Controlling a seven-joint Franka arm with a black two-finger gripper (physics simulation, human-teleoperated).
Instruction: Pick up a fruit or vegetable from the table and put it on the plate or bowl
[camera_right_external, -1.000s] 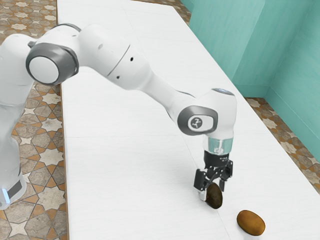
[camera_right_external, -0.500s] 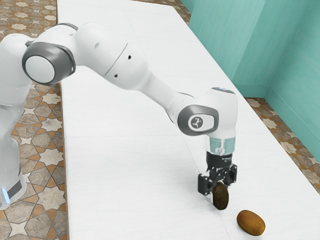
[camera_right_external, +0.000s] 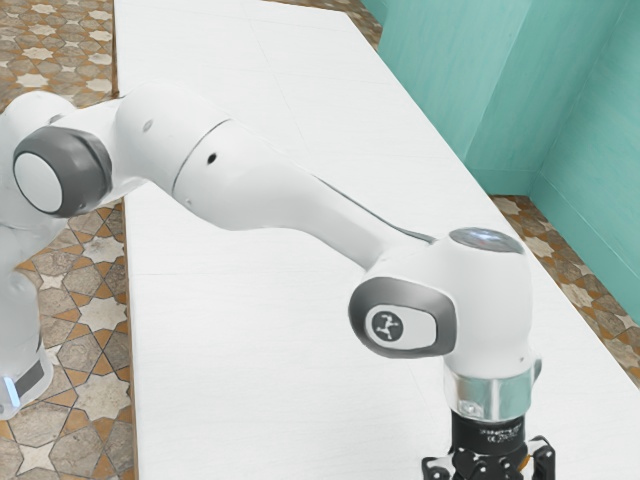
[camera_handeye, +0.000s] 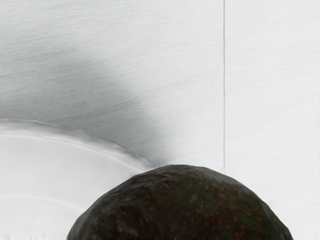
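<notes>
My main worry is a miss at the plate's edge. In the wrist view the dark brown, rough-skinned fruit (camera_handeye: 180, 205) bulks right under my hand. The white plate (camera_handeye: 55, 165) lies beside and beyond it, its curved rim passing behind the fruit. From that I judge the fruit to be at the rim rather than over the middle, though I cannot tell how much of it overhangs the plate. If I let go here, a rounded thing like this could land on the sloping rim and roll back onto the table (camera_right_external: 250, 300). Dropped from too high, it could also roll once inside, and neither view lets me read its height above the plate.

The second risk is the grip itself. The gripper (camera_right_external: 487, 467) sits at the very bottom of the exterior view and is cut off there, so I cannot tell whether it is closed on the fruit or open. I take the fruit to be carried or just below the hand, no more. A weak hold on that bumpy skin could slip during a sideways move.

The arm (camera_right_external: 270, 190) reaches down over the table, nearer its long edge on the exterior view's right. The part of the plate I can see holds nothing, just bare white. A thin seam (camera_handeye: 223, 75) runs along the table past the fruit
</notes>
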